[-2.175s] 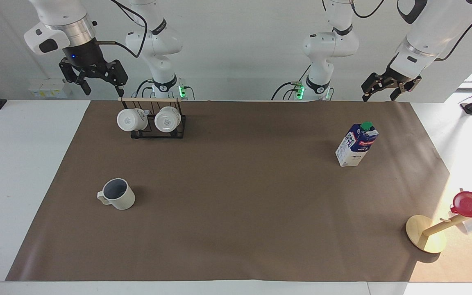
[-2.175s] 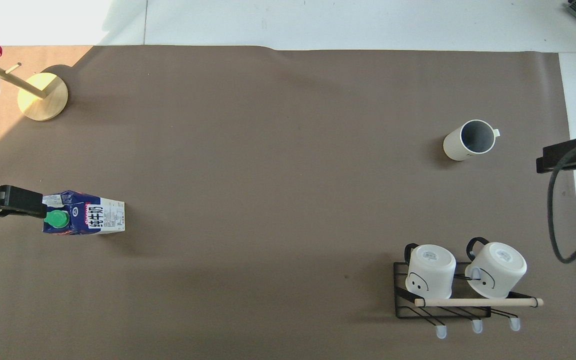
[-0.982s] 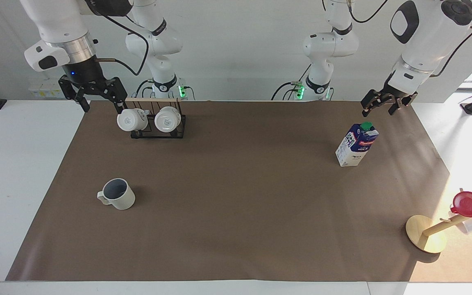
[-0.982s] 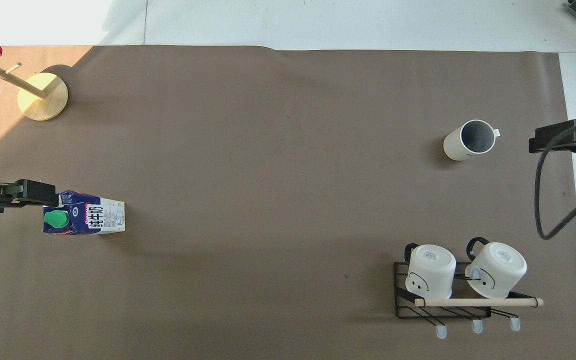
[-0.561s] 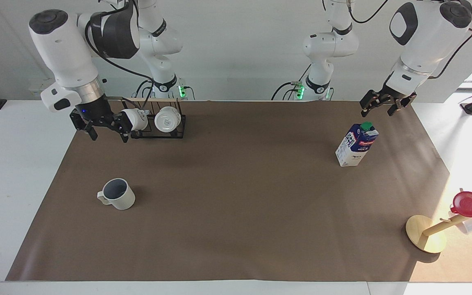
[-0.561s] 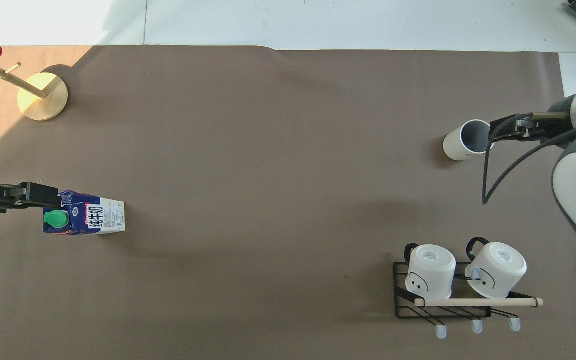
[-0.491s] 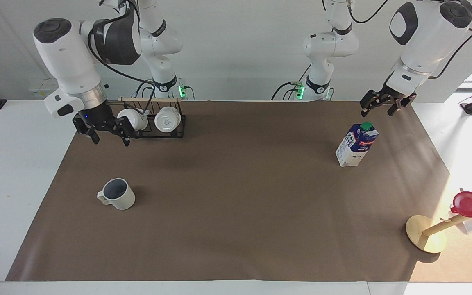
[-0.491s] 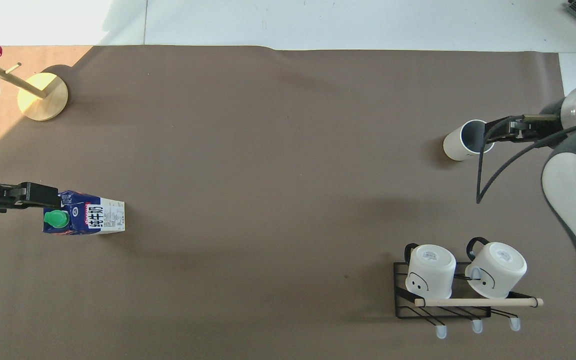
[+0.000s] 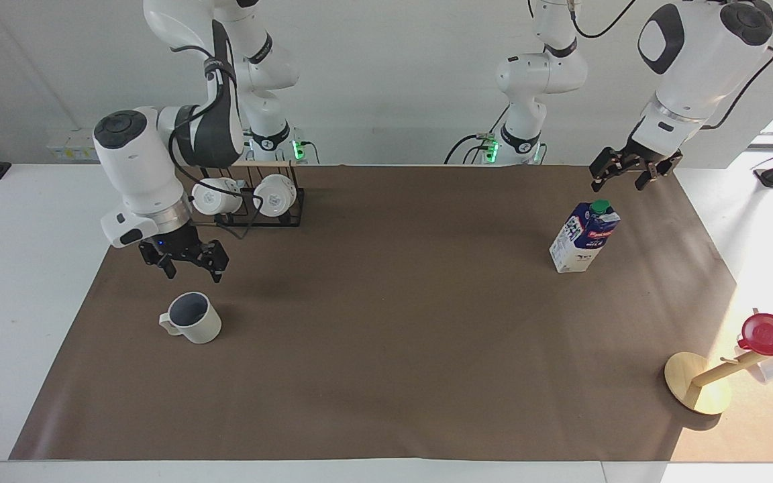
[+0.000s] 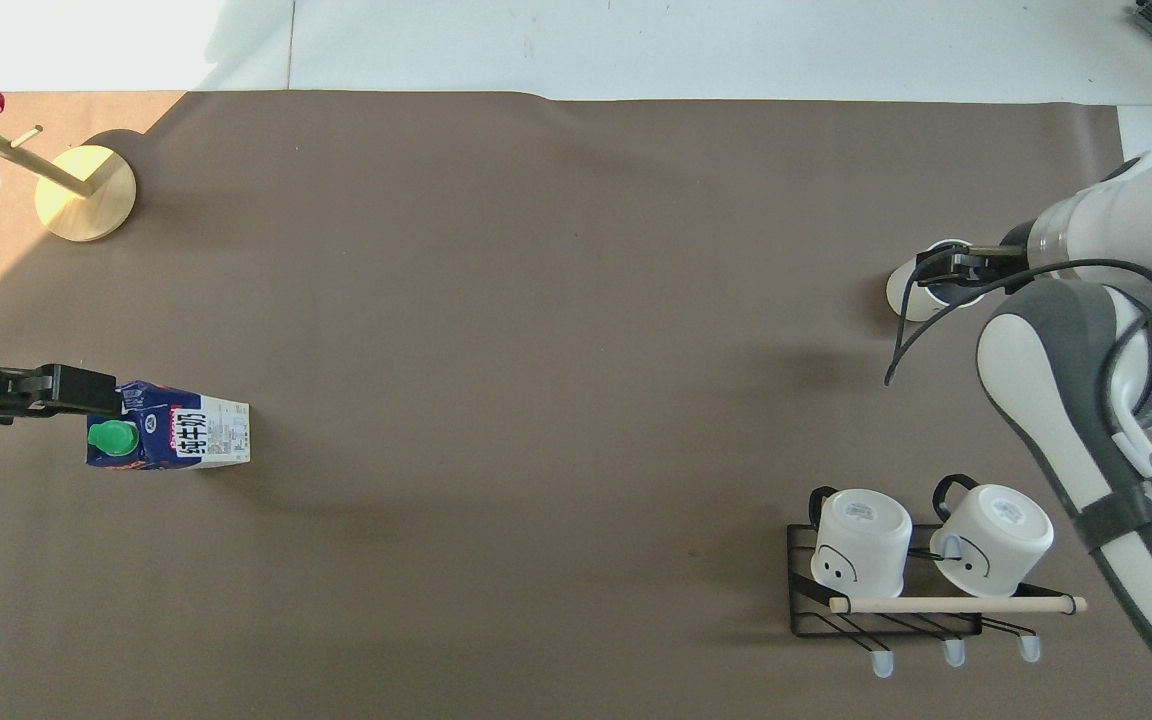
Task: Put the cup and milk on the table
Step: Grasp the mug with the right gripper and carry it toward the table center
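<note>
The cup [image 9: 192, 319], cream-white and ribbed, stands upright on the brown mat [image 9: 386, 349] of the table [image 9: 17, 282], toward the right arm's end. My right gripper [image 9: 193, 270] hangs open a little above it, touching nothing. In the overhead view the right gripper [image 10: 948, 270] covers most of the cup [image 10: 902, 297]. The milk [image 9: 584, 236] stands upright toward the left arm's end. My left gripper [image 9: 619, 182] is open in the air just above and beside the carton's green cap. The overhead view shows the left gripper [image 10: 71, 391] next to the milk [image 10: 176, 436], apart from it.
A black wire rack [image 9: 272, 218] with two white mugs stands close to the robots by the right arm's base. A wooden mug stand [image 9: 695, 386] carrying a red cup [image 9: 770, 333] is at the mat's corner at the left arm's end, farthest from the robots.
My right gripper has swung down to hang over the cup. The left gripper has come down a little; the cup and the milk have stayed where they were.
</note>
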You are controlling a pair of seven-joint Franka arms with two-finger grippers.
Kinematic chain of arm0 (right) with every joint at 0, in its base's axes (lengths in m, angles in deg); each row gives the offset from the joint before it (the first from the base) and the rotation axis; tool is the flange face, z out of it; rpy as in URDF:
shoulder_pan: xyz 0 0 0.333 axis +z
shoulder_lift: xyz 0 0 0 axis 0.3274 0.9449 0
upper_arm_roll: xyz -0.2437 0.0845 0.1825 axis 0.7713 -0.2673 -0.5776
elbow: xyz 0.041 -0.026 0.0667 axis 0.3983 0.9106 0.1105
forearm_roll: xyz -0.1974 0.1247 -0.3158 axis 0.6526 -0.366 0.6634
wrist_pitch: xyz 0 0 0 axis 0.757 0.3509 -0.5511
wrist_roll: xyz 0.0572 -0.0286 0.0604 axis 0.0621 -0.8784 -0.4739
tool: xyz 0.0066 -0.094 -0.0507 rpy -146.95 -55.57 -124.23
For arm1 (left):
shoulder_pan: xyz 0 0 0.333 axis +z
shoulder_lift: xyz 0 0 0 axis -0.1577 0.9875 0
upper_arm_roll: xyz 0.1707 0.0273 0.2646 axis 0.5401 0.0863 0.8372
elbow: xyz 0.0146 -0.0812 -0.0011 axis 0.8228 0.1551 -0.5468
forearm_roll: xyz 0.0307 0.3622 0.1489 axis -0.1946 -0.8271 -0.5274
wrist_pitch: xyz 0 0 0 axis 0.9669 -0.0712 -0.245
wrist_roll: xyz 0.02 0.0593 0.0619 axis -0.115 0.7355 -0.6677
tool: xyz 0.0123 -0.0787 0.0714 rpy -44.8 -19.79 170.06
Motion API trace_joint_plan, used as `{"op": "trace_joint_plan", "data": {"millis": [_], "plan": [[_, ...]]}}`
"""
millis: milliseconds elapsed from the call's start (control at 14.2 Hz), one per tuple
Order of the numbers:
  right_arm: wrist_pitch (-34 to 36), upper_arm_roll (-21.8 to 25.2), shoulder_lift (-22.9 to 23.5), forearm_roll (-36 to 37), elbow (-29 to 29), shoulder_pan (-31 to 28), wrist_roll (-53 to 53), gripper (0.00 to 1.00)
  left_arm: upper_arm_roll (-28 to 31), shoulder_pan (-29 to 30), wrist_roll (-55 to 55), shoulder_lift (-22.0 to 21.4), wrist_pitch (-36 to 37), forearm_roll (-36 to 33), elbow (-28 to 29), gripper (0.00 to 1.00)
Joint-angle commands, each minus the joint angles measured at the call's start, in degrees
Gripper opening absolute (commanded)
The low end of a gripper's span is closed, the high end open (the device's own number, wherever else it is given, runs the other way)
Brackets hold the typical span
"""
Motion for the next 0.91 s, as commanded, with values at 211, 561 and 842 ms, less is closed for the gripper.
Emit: {"op": "trace_joint_plan", "data": {"millis": [211, 561, 842], "plan": [[-7.85, -0.31, 4.74, 0.76, 0.77, -0.78, -3.80, 1.00, -0.51, 0.14, -0.73, -1.17, -3.56, -0.53, 1.85, 1.00], [-10.51, -0.31, 7.56, 0.67, 1.91, -1.57, -6.98, 1.00, -0.51, 0.23, -0.73, -0.90, -3.65, -0.53, 1.85, 1.00], [-10.60, -0.31, 8.09, 0.58, 2.09, -1.57, -7.59, 0.90, -0.51, 0.49, -0.64, -0.90, -3.39, -0.53, 1.85, 1.00]]}}
